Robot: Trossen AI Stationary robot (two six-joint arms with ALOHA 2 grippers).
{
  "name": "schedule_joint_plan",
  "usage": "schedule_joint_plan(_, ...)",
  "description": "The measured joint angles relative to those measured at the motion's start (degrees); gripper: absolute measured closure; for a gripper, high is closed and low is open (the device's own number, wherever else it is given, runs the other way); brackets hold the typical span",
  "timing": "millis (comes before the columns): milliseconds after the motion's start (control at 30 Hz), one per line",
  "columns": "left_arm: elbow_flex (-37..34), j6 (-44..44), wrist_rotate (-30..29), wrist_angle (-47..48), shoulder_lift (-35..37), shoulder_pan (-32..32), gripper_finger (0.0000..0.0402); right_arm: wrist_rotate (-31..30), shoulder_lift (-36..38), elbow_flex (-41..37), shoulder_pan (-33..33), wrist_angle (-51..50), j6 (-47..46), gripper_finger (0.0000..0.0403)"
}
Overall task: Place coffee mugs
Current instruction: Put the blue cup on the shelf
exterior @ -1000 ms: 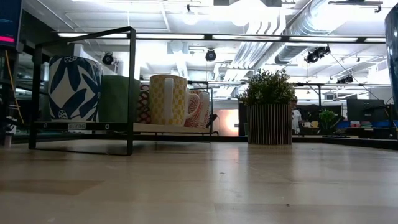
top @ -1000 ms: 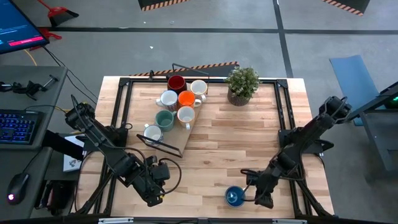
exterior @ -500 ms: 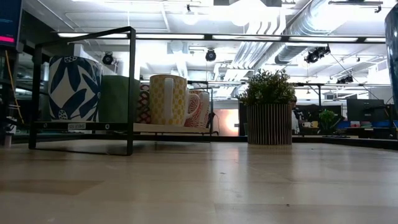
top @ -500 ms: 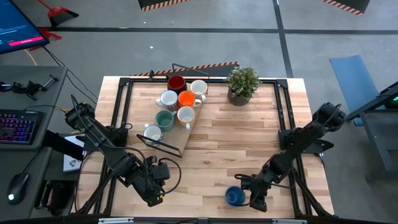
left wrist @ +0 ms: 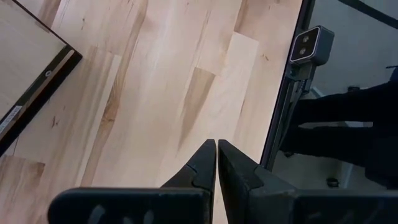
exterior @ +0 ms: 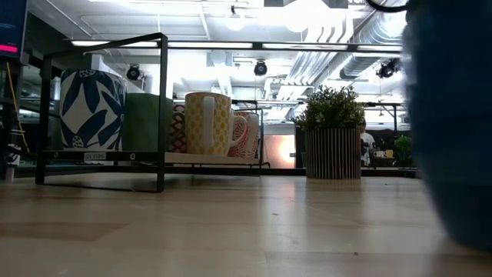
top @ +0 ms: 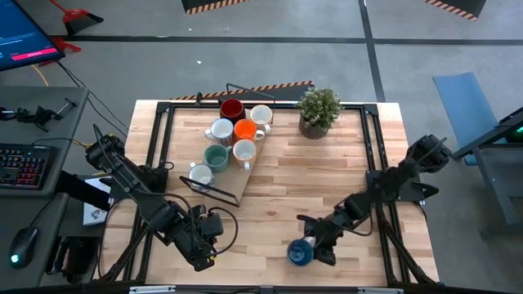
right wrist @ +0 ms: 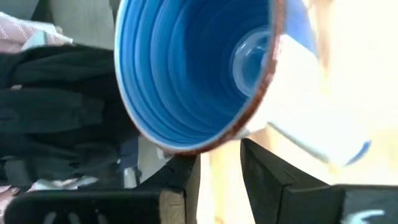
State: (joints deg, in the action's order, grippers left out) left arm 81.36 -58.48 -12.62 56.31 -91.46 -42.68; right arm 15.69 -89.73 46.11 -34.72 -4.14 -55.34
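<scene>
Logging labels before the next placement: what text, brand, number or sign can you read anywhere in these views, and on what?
No text is legible in any view.
White label on the black rack's front rail: too small to read.
Monitor beside the table: red bar with writing, blurred.
Mugs: patterns only, no words.

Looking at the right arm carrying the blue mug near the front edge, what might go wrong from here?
The right gripper pinches only the rim of the blue mug, so it might slip or tilt. It is close to the front edge of the table and could fall off. The rack is crowded, so placing could knock other mugs.
</scene>
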Motion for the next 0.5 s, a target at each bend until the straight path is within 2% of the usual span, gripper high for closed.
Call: schedule_joint_plan(500,0.0,-1.6,0.0,0.0,0.0,0.0,0.0394,-5.1,0.0,0.0,11.9,-0.6,7.8,0.0308)
